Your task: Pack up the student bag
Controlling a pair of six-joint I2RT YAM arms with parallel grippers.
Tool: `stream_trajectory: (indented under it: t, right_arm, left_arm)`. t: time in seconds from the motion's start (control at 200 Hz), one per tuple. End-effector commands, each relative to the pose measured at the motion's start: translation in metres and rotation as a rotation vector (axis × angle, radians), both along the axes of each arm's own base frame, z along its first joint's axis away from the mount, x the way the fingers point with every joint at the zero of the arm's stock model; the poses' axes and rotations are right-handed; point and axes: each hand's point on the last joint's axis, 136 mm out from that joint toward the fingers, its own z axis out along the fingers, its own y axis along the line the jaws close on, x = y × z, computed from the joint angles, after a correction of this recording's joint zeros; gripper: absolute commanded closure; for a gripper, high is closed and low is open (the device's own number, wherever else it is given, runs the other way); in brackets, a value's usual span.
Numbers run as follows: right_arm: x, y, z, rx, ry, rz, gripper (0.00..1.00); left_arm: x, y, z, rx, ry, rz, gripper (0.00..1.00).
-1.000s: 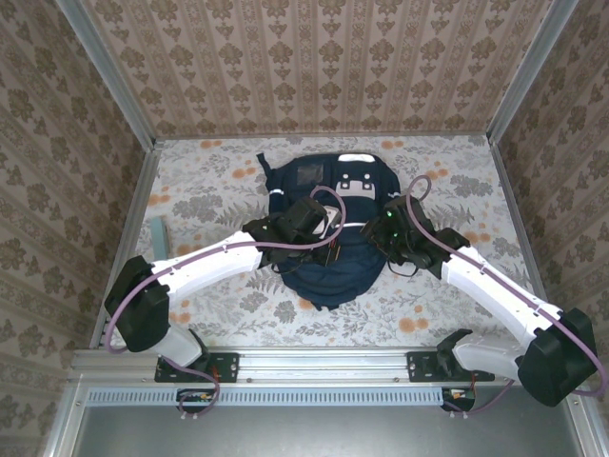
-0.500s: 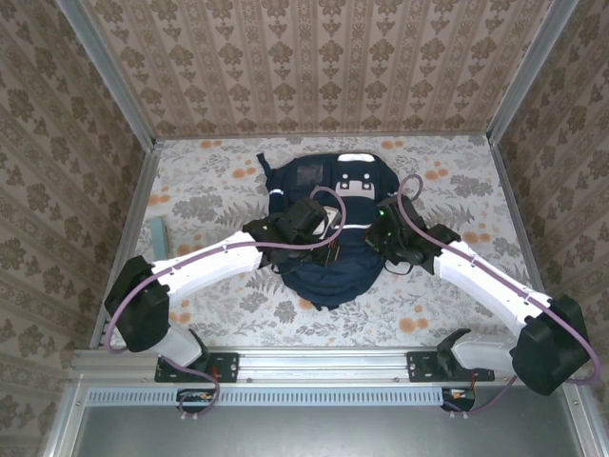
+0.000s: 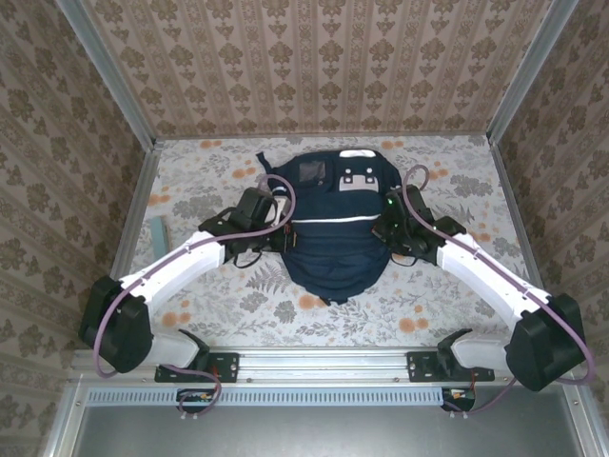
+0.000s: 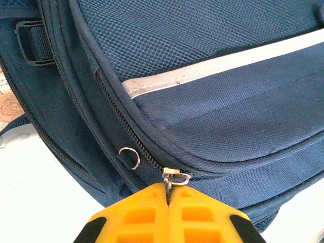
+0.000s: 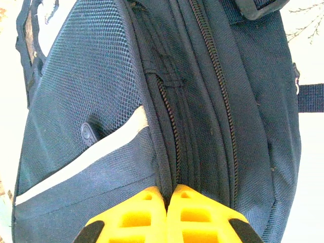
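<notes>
Top external: student bag (image 3: 333, 255) on table (image 3: 205, 195)

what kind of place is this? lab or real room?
Likely a staged test booth, not a real room: wallpapered panels in a metal frame, floral table, two arms on a rail, working a bag.
</notes>
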Motion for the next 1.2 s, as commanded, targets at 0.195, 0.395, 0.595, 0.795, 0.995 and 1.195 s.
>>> stream_trajectory:
  t: [0.195, 0.395, 0.595, 0.795, 0.995, 1.195]
  right_arm:
    - [0.023, -0.041, -0.007, -0.155, 0.017, -0.018, 1.0]
    - [0.028, -0.044, -0.001, -0.158, -0.001, 0.015, 1.0]
    - [0.018, -0.022, 0.014, -0.05, -0.028, 0.084, 0.45]
    - [-0.014, -0.004, 0.024, 0.114, 0.01, 0.0, 0.36]
    - [-0.025, 0.013, 0.025, 0.242, 0.007, -0.065, 0.35]
    - [-0.013, 0.028, 0.027, 0.281, 0.001, -0.054, 0.4]
  left_arm:
    - [0.063, 0.027, -0.005, 0.032, -0.087, 0.007, 1.0]
    - [0.074, 0.005, 0.006, -0.019, -0.131, -0.117, 1.0]
    - [0.046, -0.037, 0.026, -0.064, -0.191, -0.287, 1.0]
    - [0.014, -0.074, 0.044, -0.09, -0.234, -0.405, 1.0]
    - [-0.009, -0.098, 0.059, -0.12, -0.263, -0.482, 1.0]
    - [-0.017, -0.105, 0.057, -0.117, -0.254, -0.505, 1.0]
